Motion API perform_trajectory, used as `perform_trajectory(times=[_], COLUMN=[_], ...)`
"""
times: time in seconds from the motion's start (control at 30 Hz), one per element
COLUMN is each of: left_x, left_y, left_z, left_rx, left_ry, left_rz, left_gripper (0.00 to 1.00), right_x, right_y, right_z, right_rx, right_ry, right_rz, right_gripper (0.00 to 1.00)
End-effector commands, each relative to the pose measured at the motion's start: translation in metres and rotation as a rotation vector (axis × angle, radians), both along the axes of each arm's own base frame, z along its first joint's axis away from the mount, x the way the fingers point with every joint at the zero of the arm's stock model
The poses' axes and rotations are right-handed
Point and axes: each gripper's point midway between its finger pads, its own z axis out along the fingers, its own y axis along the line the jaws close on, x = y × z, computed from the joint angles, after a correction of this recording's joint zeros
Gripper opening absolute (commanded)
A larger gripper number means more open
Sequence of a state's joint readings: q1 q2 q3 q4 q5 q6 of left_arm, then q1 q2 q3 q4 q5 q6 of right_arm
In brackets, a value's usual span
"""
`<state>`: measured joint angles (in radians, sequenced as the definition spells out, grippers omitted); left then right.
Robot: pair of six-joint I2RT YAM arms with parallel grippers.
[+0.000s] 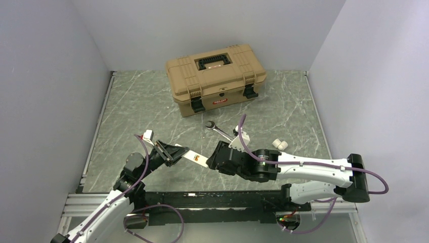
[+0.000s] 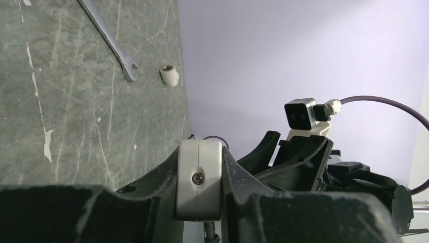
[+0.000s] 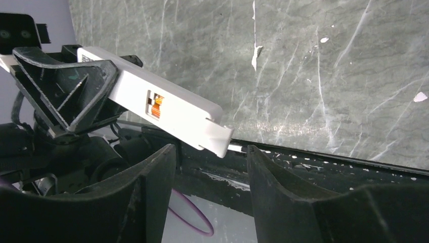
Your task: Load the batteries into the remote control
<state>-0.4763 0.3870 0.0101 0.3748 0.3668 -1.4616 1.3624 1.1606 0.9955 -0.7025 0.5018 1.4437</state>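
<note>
The left gripper (image 1: 176, 152) is clamped on the remote control (image 1: 196, 159), pinching one end between its fingers so the slim white bar juts out towards the right gripper (image 3: 211, 152), lifted off the table (image 1: 136, 101) over its near part. In the right wrist view the orange-brown recess (image 3: 156, 104) shows on the side of the remote control, and its free end hangs just above the gap between the right gripper's fingers (image 3: 157, 192), which stand apart and hold nothing. Whether that tip touches a finger cannot be told.

The two grippers meet close to the table's near edge, just beyond the black rail (image 1: 212, 198). Behind them lies a steel wrench (image 1: 218, 130), and a small white cylinder (image 1: 280, 145) sits to its right, near the right arm's forearm. A tan toolbox (image 1: 215, 78) stands shut against the back wall. Bare marble stretches along the left side up to the left wall (image 1: 45, 101), and between the toolbox and the wrench
</note>
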Motion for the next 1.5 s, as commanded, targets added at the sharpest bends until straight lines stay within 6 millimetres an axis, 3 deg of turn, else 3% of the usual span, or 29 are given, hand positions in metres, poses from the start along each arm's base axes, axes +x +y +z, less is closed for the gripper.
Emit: perform_trajectory(times=[0.0, 1.2, 1.47], left_x=[-0.002, -0.001, -0.002], left_y=[0.005, 0.005, 0.005], left_z=[-0.039, -0.041, -0.041], left_rx=[0.022, 0.04, 0.041], left_ry=[0.061, 0.056, 0.056], left_rz=[0.023, 0.023, 0.023], left_gripper=[0.02, 0.03, 0.03], right_x=[-0.001, 0.005, 0.006], right_y=[0.002, 0.01, 0.011], right_z=[-0.004, -0.014, -0.014], right_rx=[0.015, 0.012, 0.024], right_ry=[0.015, 0.026, 0.025], right_rz=[-0.002, 0.001, -0.003], right_gripper=[0.57, 0.49, 0.55])
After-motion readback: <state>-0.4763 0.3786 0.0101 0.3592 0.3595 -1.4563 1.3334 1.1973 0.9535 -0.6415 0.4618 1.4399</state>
